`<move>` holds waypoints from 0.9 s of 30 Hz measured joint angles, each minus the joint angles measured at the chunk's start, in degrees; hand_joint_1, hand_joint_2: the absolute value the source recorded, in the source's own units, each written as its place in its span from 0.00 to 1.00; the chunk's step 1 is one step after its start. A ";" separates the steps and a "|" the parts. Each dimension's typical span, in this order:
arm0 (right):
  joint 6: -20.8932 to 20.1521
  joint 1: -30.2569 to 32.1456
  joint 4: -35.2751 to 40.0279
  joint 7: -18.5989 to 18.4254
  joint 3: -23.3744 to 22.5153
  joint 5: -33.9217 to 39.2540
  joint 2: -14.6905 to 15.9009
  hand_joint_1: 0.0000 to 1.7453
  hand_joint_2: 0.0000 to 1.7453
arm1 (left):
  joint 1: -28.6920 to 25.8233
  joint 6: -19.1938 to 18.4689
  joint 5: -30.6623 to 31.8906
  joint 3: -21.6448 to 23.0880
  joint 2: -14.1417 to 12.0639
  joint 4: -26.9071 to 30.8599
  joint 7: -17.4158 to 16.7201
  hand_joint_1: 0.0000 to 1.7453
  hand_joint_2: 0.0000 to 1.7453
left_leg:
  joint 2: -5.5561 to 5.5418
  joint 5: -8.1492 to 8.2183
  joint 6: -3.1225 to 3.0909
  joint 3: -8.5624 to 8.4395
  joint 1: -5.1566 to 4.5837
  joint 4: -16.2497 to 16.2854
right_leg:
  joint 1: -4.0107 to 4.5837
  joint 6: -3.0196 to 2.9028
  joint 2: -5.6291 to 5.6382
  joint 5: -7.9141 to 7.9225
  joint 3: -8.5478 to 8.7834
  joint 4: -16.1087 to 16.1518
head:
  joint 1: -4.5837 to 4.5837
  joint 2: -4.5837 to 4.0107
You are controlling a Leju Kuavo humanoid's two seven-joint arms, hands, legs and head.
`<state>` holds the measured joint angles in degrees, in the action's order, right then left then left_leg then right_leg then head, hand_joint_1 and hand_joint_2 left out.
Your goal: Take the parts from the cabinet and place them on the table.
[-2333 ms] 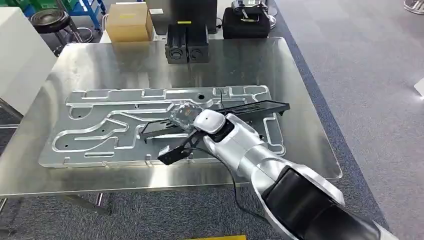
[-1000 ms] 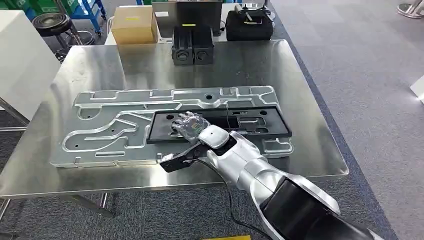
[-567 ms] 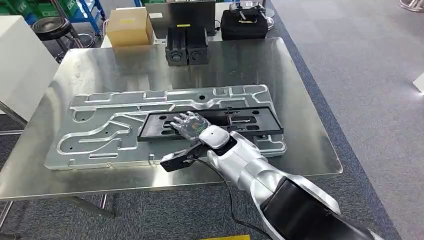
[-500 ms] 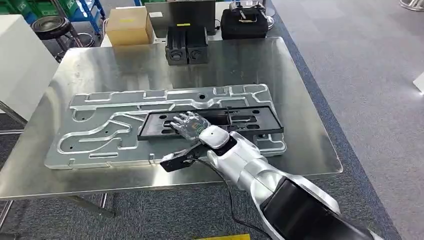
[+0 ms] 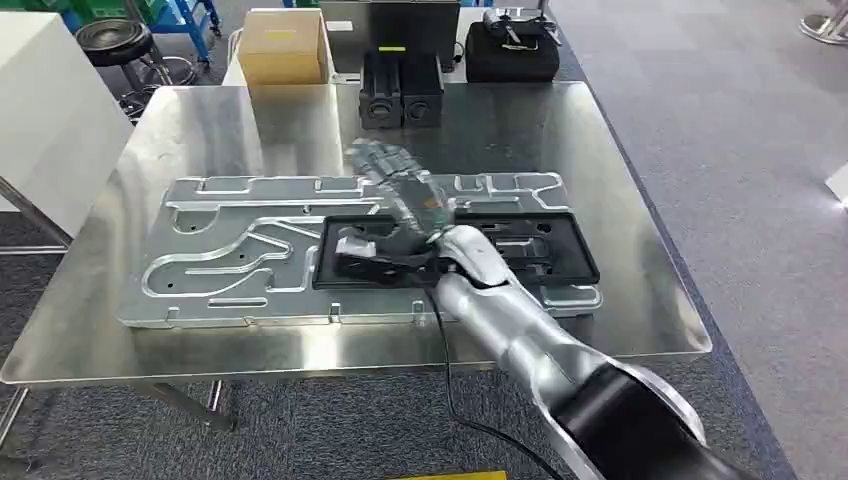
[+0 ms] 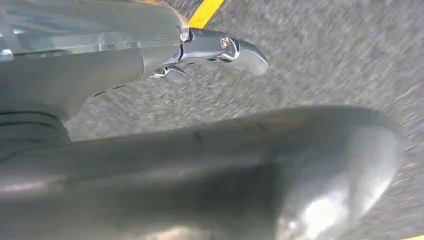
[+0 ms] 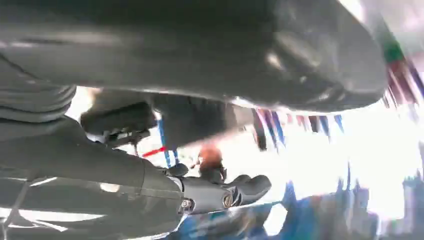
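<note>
The right hand (image 5: 400, 185) hung open above the black part (image 5: 540, 250) lying on the bench (image 5: 640, 320); it should lift straight clear.

The steel table (image 5: 120, 330) carries a wide grooved aluminium plate (image 5: 220, 262) across its middle, and a black tray (image 5: 560, 250) lies flat on the plate's right part. Bare steel runs beyond the plate, up to two black blocks (image 5: 402, 88) at the far edge. Narrow bare strips flank the plate left and right and along its near side.
</note>
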<state>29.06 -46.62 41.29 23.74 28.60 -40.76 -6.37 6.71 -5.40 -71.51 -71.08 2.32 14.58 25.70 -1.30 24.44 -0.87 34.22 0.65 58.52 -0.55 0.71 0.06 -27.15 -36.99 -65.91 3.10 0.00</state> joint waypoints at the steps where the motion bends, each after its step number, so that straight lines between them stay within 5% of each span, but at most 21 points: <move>1: -1.70 3.72 7.35 2.52 -4.53 4.85 2.66 0.00 0.00 | -0.50 0.04 0.00 -0.28 0.00 0.00 0.04 0.00 0.00 | -0.60 0.03 -0.03 -0.13 -0.05 0.00 | 0.33 -0.82 -0.06 1.91 2.71 5.29 | 0.00 0.00; 2: -3.87 6.76 13.56 4.71 -9.43 8.09 4.48 0.00 0.00 | -0.98 0.04 0.00 -0.52 0.26 -0.04 0.07 0.00 0.00 | -0.91 0.07 0.13 -0.07 -0.34 0.08 | 0.66 -1.28 -0.36 0.98 3.36 6.96 | 0.00 0.00; 5: -6.37 14.95 28.49 8.74 -20.67 12.76 6.95 0.00 0.00 | -2.16 0.07 -0.02 -0.72 -0.17 -0.02 0.11 0.00 0.00 | -0.83 0.10 1.09 0.14 0.03 -0.22 | 0.83 -1.21 -0.11 1.36 3.13 7.35 | 0.00 0.00; 7: -6.44 20.22 36.49 10.34 -25.20 14.54 7.42 0.00 0.00 | -1.98 0.04 0.00 -0.87 -0.59 0.00 0.17 0.00 0.00 | 0.02 0.78 1.58 -0.16 -0.20 0.12 | -0.03 -1.35 -0.14 2.06 4.04 8.87 | 0.00 0.00; 8: -6.06 22.42 39.79 11.18 -27.10 15.24 7.48 0.00 0.00 | -1.86 0.04 0.00 -0.94 -0.59 0.00 0.26 0.00 0.00 | 0.51 2.35 1.90 0.46 -0.26 1.90 | -0.14 -1.61 -0.07 2.10 4.26 9.07 | 0.02 0.00; 10: -3.70 26.47 45.89 13.16 -30.45 16.50 7.48 0.00 0.00 | -1.77 0.09 -0.02 -1.00 -0.61 0.00 0.28 0.00 0.00 | 0.73 7.24 2.40 4.23 0.05 10.58 | -0.10 -1.77 -0.16 2.04 4.17 8.98 | 0.00 0.00; 12: 0.55 30.27 51.66 15.13 -32.83 18.39 7.44 0.00 0.00 | -1.89 0.09 -0.02 -1.09 -0.61 0.00 0.33 0.00 0.00 | 0.80 9.39 2.78 6.99 0.10 16.88 | -0.06 -1.81 -0.15 1.96 4.11 8.90 | 0.00 0.00; 14: 7.80 34.88 59.24 15.65 -35.16 22.67 7.39 0.00 0.00 | -2.00 0.07 -0.02 -1.14 -0.77 0.00 0.63 0.00 0.00 | 0.91 6.58 2.85 5.02 0.13 13.37 | -0.08 -1.71 -0.14 1.73 4.19 8.71 | 0.00 0.00; 16: 9.28 39.45 66.04 15.65 -37.59 26.69 7.13 0.00 0.00 | -2.01 -0.28 -0.02 -1.16 -0.90 0.00 0.85 0.00 0.00 | 0.92 1.81 2.45 -0.83 0.13 2.63 | -0.10 -1.33 -0.05 1.36 4.55 8.47 | 0.00 0.00; 17: 8.97 41.40 68.68 15.67 -39.01 27.63 7.06 0.00 0.00 | -2.03 -0.42 -0.02 -1.18 -0.94 0.00 0.90 0.00 0.00 | 0.91 2.35 1.94 -2.54 0.02 -0.70 | 0.00 -1.09 -0.06 1.16 4.61 8.33 | 0.00 0.00; 22: 9.02 46.18 76.46 15.65 -42.40 28.00 6.89 0.00 0.00 | -1.86 -0.59 -0.02 -1.24 -1.01 0.00 1.07 0.00 0.00 | 1.13 1.36 -0.05 -2.85 -0.30 -1.26 | -0.02 0.57 0.42 1.12 4.73 8.15 | 0.00 0.00; 24: 9.32 47.11 77.66 15.65 -42.70 27.76 6.80 0.00 0.00 | -1.66 -0.61 0.00 -1.40 -1.01 0.00 1.11 0.00 0.00 | 1.47 0.96 -0.55 -2.66 -0.15 -1.46 | -0.21 0.99 0.21 -2.65 3.34 4.38 | 0.00 0.00; 26: 10.35 49.18 78.64 15.65 -42.92 27.78 6.78 0.00 0.00 | -1.70 -0.61 0.00 -1.68 -1.03 0.00 1.11 0.00 0.00 | 1.52 0.72 -0.81 -2.12 -0.22 -1.41 | -0.29 1.42 0.20 -8.18 -0.76 -5.52 | 0.00 0.00; 27: 10.59 50.38 78.64 15.65 -42.92 27.74 6.78 0.00 0.00 | -1.77 -0.72 0.00 -1.75 -1.03 0.00 1.11 0.00 0.00 | 1.51 0.61 -0.75 -1.84 -0.24 -1.33 | -0.29 1.51 0.20 -9.45 -2.18 -9.06 | 0.00 0.00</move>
<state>39.65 3.76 119.93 39.39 -14.32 -13.03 0.42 4.95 -6.12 -71.52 -72.83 1.29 14.58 26.82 0.22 25.05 -1.61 32.38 0.41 57.19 -0.84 2.22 0.25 -36.61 -39.17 -74.98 3.10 0.00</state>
